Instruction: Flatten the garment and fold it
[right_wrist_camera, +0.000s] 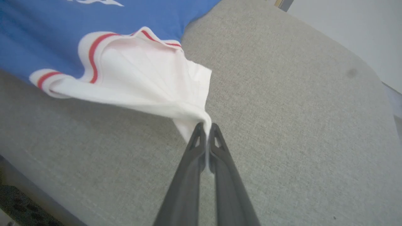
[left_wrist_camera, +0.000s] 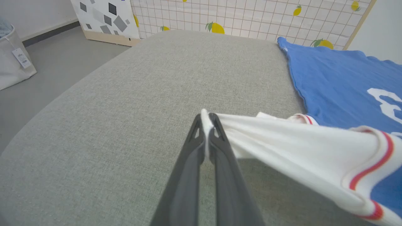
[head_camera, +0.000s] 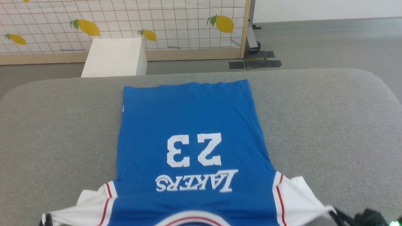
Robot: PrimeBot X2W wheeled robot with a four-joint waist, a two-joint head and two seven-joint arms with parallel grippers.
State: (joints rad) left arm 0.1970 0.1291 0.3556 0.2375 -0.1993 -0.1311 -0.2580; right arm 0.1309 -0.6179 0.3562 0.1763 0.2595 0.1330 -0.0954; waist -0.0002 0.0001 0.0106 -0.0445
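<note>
Sleeve tips pinched tight by left gripper point(left_wrist_camera: 206, 117) (lower left) and right gripper point(right_wrist_camera: 206, 127) (lower right); garment point(head_camera: 188, 131) ran lengthwise up-frame between them, neither nearer.

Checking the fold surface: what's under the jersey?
Grey padded surface shows all round the jersey and below its lifted sleeves; the part beneath the blue body is covered.

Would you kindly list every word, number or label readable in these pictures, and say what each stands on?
"23": white, on the chest of the blue garment, upside down in the head view.
"LAKERS": white, on the garment, between the number and the collar, also upside down.
Hang tag on the pale bin, left wrist view: too small to read.
</note>
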